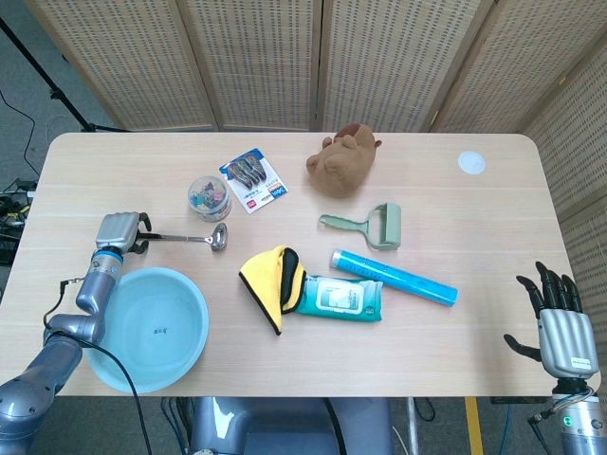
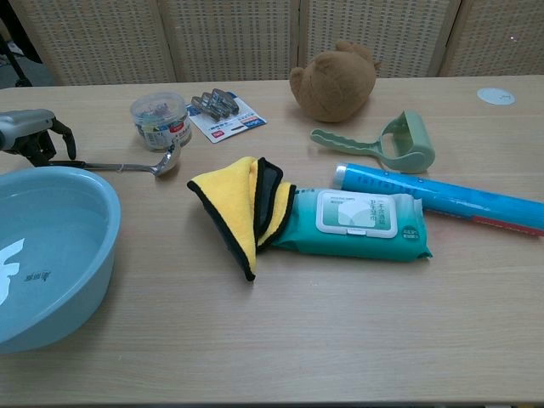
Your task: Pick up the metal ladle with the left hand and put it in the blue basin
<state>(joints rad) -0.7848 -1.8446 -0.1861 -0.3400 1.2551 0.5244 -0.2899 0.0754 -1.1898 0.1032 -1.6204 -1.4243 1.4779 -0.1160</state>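
Observation:
The metal ladle (image 1: 185, 237) lies flat on the table, bowl to the right next to the clip jar; in the chest view the ladle (image 2: 119, 166) runs along the basin's far rim. My left hand (image 1: 119, 230) is at the handle's left end. In the chest view the left hand (image 2: 30, 136) has its fingers curved down on either side of the handle tip, and I cannot tell whether they touch it. The blue basin (image 1: 194, 294) sits just in front of the ladle, its rim (image 2: 110, 204) close to the handle. My right hand (image 1: 560, 327) hangs open over the table's right edge, near the front corner.
A jar of clips (image 1: 209, 196) and a card of clips (image 1: 254, 180) lie behind the ladle's bowl. A yellow cloth (image 1: 273, 282), wipes pack (image 1: 337, 298), blue tube (image 1: 394, 277), lint roller (image 1: 370, 226) and plush toy (image 1: 343, 159) fill the middle.

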